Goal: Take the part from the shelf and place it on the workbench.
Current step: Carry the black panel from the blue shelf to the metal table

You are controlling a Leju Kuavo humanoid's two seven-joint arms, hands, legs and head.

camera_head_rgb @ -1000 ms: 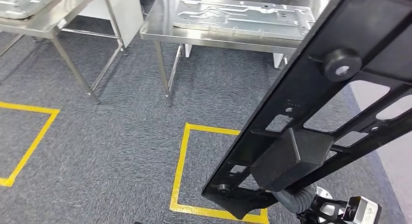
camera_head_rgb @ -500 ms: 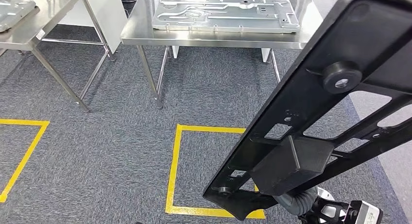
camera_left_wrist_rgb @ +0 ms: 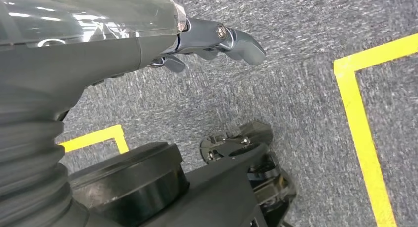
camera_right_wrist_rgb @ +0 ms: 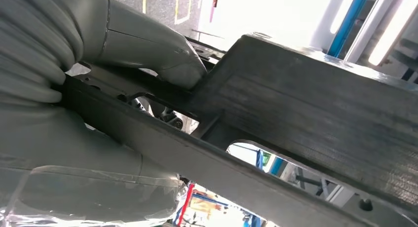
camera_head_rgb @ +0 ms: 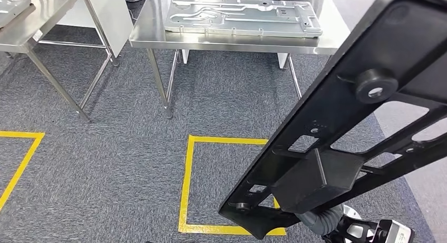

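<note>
A long black frame part with cut-outs and a boxy block slants across the right of the head view, above the floor. My right hand grips its lower end from beneath; in the right wrist view the thumb presses on the part. The steel workbench stands ahead at the top and carries a flat silver metal plate. My left hand hangs over the carpet with its fingers apart, holding nothing.
A yellow taped square marks the grey carpet in front of the workbench. A second steel table stands at the far left, with another yellow line below it. A white panel stands between the tables.
The camera has moved: the workbench and floor markings have slid left in the picture and the bench now faces me more squarely. The black part stays gripped in my right hand.
</note>
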